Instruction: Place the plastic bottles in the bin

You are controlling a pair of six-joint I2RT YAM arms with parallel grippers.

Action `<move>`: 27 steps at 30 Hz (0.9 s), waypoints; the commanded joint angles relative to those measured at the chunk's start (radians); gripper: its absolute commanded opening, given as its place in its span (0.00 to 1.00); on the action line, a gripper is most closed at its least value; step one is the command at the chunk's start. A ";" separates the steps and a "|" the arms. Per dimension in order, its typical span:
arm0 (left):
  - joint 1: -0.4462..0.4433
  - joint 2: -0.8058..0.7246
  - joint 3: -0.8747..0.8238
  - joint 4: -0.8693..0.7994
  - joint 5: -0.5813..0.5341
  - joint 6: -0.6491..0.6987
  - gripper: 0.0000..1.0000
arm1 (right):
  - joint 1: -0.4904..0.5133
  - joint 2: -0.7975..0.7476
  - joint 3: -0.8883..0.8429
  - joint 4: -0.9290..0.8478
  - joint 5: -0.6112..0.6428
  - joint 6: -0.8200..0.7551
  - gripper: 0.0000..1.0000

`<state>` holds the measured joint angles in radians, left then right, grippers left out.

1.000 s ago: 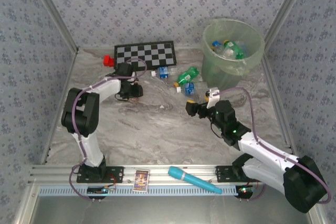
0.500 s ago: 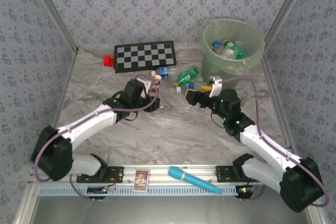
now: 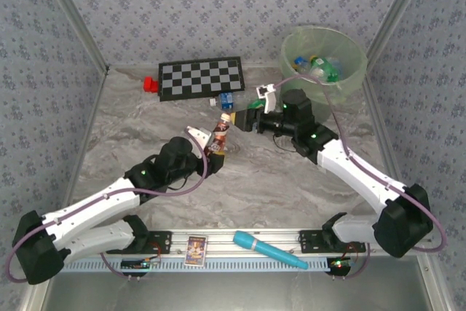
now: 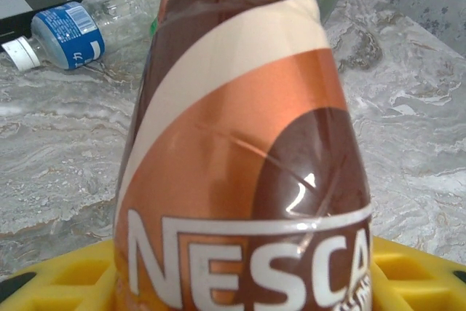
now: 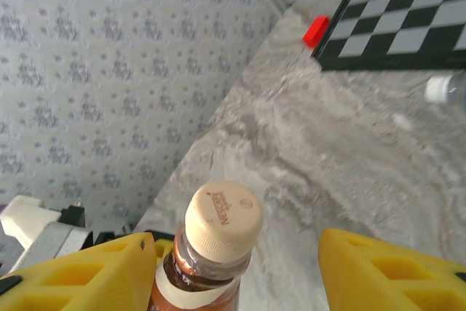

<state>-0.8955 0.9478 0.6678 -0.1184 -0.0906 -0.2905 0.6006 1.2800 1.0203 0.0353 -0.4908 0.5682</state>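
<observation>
My left gripper (image 3: 209, 148) is shut on a brown plastic bottle (image 3: 219, 133) with a cream cap, held upright above the table's middle. In the left wrist view its brown label (image 4: 240, 180) sits between the yellow fingers (image 4: 51, 282). My right gripper (image 3: 245, 119) reaches in from the right at the bottle's top. Its yellow fingers (image 5: 87, 274) stand open on either side of the cap (image 5: 222, 216), with a gap on the right. A clear bottle with a blue label (image 3: 228, 100) (image 4: 65, 27) lies by the chessboard. The pale green bin (image 3: 285, 63) at the back right holds several bottles (image 3: 317, 67).
A chessboard (image 3: 202, 76) (image 5: 408, 20) lies at the back with a small red block (image 3: 151, 84) (image 5: 315, 30) at its left end. A turquoise tube (image 3: 269, 250) and a card (image 3: 195, 250) rest on the front rail. Patterned walls close in the table.
The left arm swung from the back left to the centre, carrying the brown bottle. The right gripper moved back and left to the bottle's cap, and its jaws narrowed.
</observation>
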 commanded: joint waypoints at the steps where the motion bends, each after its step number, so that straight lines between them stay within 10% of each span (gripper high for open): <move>1: -0.018 -0.040 -0.013 0.020 -0.025 0.027 0.55 | 0.038 0.045 0.082 -0.104 -0.027 -0.016 0.61; 15: -0.049 -0.080 -0.020 0.016 -0.007 0.042 0.54 | 0.073 0.162 0.221 -0.204 -0.108 -0.021 0.49; 20: -0.051 -0.075 -0.019 0.013 -0.015 0.041 0.55 | 0.068 0.153 0.234 -0.222 -0.137 -0.025 0.29; 27: -0.051 -0.090 -0.010 -0.006 -0.042 0.013 1.00 | 0.048 0.090 0.253 -0.293 -0.090 -0.057 0.27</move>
<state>-0.9390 0.8814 0.6308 -0.1238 -0.1097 -0.2699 0.6613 1.4258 1.2255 -0.1982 -0.5819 0.5468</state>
